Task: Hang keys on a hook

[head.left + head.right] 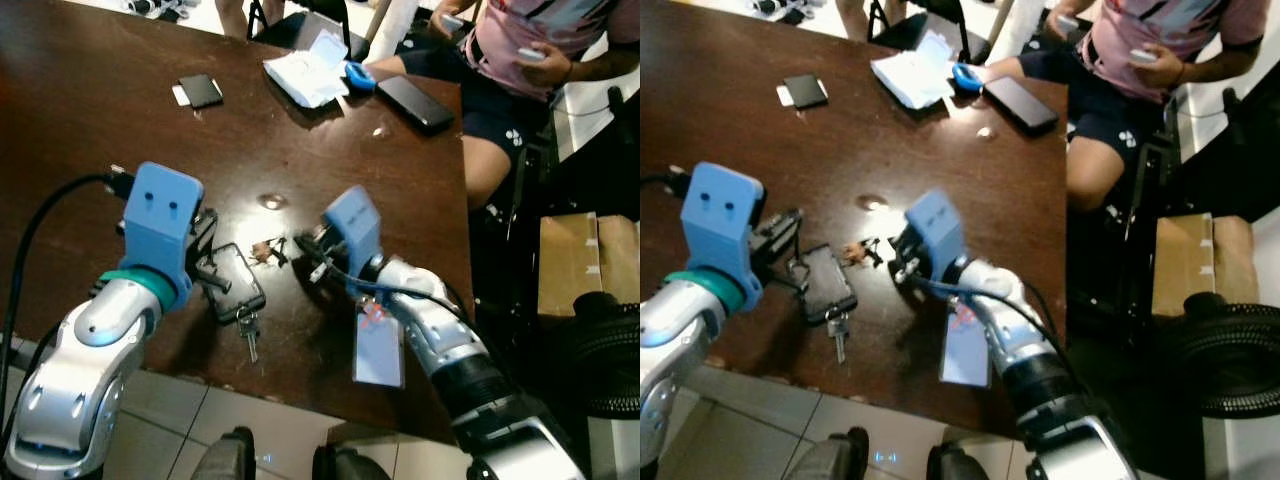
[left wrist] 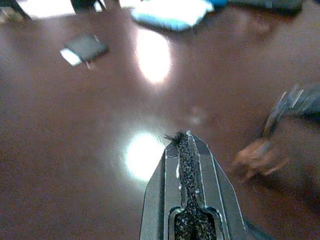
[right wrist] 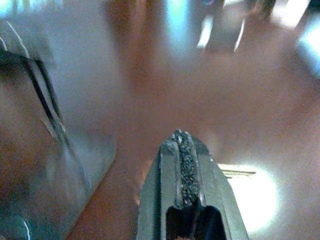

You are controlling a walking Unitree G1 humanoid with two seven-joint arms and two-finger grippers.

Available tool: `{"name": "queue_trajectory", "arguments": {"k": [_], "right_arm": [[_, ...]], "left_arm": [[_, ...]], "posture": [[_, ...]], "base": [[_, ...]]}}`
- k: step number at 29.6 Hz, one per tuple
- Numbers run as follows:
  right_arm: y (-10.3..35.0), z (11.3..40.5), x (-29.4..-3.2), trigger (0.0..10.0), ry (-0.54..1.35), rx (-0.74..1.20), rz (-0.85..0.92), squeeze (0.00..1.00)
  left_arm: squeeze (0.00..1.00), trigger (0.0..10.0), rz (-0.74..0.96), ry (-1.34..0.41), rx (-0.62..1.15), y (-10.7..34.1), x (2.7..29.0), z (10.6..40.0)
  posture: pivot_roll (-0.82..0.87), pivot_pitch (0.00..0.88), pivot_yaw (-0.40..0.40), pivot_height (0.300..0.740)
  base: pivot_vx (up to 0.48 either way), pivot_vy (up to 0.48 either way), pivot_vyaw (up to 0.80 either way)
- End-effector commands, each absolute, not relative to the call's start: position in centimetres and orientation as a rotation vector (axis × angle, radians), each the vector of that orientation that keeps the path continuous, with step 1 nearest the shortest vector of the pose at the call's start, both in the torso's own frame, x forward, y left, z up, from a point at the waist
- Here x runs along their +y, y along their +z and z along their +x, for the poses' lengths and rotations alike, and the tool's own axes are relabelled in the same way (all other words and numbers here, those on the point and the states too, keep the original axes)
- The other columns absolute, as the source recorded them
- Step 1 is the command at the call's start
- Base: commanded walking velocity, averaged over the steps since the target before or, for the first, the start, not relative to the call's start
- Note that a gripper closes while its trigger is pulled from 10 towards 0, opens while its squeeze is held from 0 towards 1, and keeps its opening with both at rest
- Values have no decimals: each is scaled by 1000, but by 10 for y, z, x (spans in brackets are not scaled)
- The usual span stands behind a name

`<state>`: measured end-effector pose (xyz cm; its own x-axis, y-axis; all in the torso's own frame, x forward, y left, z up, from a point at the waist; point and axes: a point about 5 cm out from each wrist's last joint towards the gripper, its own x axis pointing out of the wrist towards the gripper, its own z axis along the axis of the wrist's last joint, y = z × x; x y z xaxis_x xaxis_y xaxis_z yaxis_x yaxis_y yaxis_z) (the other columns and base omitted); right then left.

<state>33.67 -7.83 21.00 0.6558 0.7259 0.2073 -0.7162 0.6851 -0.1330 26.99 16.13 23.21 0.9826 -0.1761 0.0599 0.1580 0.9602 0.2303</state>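
A bunch of keys lies near the table's front edge: a black fob with metal keys hanging toward the edge. Just beyond it sits a small brown and black piece, blurred in the left wrist view. My left gripper hovers at the fob's left end, its fingers pressed shut with nothing between them. My right gripper is low over the table to the right of the small piece, also shut and empty.
The dark brown table carries a black phone, white cloth, a blue item and a small black square with a white card under it at the far side. A person sits at the far right corner. A cardboard box stands right.
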Motion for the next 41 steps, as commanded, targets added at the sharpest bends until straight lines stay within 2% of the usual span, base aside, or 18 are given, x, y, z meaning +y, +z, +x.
{"name": "queue_trajectory", "arguments": {"k": [1, 4, 12, 19, 27, 33, 36, 41], "right_arm": [[220, 332, -87, 10000, 795, -305, 4, 0], [227, 323, -99, 10000, 765, -346, -1, 0], [227, 313, -108, 10000, 725, -364, 6, 0], [205, 307, -129, 10000, 529, -331, 78, 0], [206, 303, -125, 10000, 526, -365, 39, 0], [208, 302, -123, 10000, 569, -369, -13, 0], [203, 304, -129, 10000, 561, -351, -45, 0], [201, 307, -133, 10000, 534, -345, -54, 0]], "left_arm": [[0, 10000, 247, -157, -143, 243, 163, 268], [0, 10000, 271, -142, -191, 256, 169, 269], [0, 10000, 277, -101, -239, 266, 177, 267], [0, 10000, 286, -10, -251, 253, 182, 264], [0, 10000, 299, 95, -242, 244, 194, 265], [0, 10000, 308, 63, -246, 245, 195, 265], [0, 10000, 299, -25, -257, 247, 188, 266], [0, 10000, 281, -63, -276, 250, 181, 268]], "posture": [[119, 122, -3, 740], [117, 107, -1, 740], [111, 82, -7, 740], [115, 50, -16, 740], [117, 15, -33, 740], [115, 0, -35, 740], [99, 0, -13, 740], [90, 0, -19, 740]], "base": [[0, 0, 0], [0, 0, 0], [0, 0, 0], [0, 0, 0], [0, 0, 0], [0, 0, 0], [-247, 0, 0], [-261, 0, 0]]}}
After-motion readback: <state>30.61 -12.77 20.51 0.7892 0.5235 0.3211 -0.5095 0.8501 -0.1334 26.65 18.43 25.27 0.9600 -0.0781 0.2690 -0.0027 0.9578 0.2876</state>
